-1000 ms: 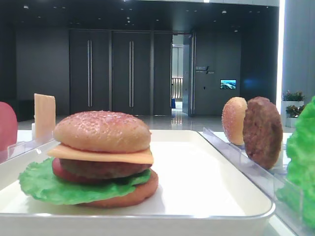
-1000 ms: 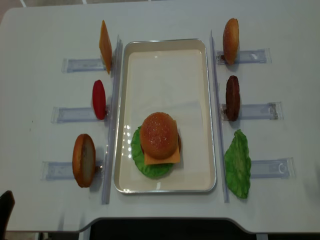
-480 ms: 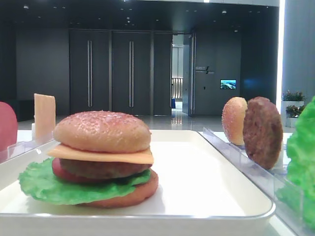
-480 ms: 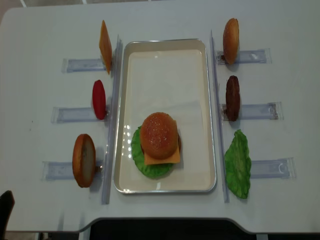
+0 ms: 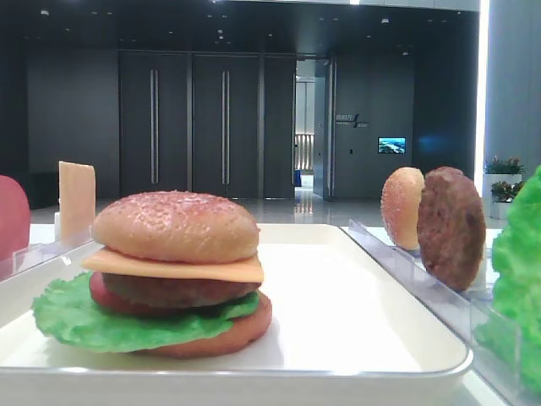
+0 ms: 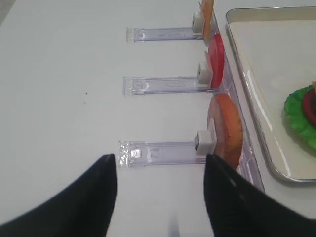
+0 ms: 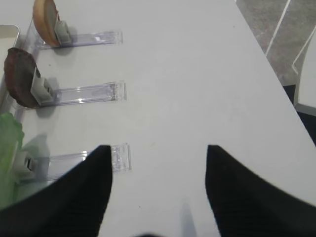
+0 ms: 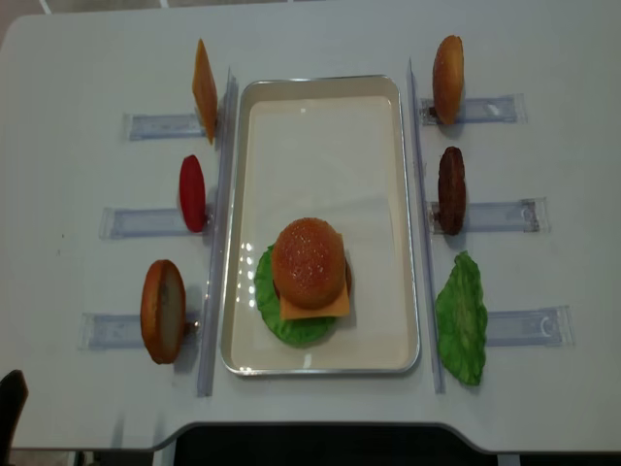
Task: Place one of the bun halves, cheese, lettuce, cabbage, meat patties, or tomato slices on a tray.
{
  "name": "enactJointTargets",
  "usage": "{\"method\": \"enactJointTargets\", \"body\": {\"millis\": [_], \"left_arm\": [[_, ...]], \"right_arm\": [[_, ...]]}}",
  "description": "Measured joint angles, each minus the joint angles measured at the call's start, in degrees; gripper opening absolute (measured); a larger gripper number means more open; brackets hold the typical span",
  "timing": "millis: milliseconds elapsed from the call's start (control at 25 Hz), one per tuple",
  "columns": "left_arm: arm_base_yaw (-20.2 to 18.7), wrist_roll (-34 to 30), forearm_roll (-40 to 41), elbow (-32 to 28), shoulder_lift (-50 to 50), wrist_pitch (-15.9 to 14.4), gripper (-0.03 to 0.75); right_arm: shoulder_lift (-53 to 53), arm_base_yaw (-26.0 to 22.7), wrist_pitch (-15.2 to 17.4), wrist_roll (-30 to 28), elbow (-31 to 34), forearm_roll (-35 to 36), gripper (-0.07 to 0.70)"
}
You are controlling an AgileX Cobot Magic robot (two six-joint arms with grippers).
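On the white tray (image 8: pixel 320 146) stands a stacked burger: domed bun top (image 8: pixel 309 260), cheese (image 5: pixel 177 268), meat patty (image 5: pixel 169 290), tomato slice (image 5: pixel 100 292) and lettuce (image 8: pixel 281 325) over a flat bun bottom (image 5: pixel 232 331). Upright in the left racks are a cheese slice (image 8: pixel 204 90), a tomato slice (image 8: pixel 192 192) and a bun half (image 8: pixel 162 311). The right racks hold a bun half (image 8: pixel 447 78), a patty (image 8: pixel 451 189) and lettuce (image 8: pixel 461 318). My left gripper (image 6: pixel 159 163) is open over bare table beside the near-left rack. My right gripper (image 7: pixel 158 148) is open and holds nothing.
Clear plastic racks (image 8: pixel 155 125) lie along both long sides of the tray, with long clear rails (image 8: pixel 219 223) against its rim. The table's near edge (image 8: pixel 310 427) runs close below the tray. A dark part of the left arm (image 8: pixel 10 393) shows at the lower left corner.
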State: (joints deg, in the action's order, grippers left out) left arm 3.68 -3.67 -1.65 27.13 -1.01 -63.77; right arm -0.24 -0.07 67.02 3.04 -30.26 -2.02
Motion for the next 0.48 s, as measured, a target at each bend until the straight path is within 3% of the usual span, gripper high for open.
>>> {"method": "enactJointTargets", "body": {"millis": [480], "left_arm": [[0.0,0.0,0.1,0.0,0.0,0.0,0.433]], "right_arm": [[-0.2,0.0,-1.9,-0.1,1.2,0.0,0.401]]}}
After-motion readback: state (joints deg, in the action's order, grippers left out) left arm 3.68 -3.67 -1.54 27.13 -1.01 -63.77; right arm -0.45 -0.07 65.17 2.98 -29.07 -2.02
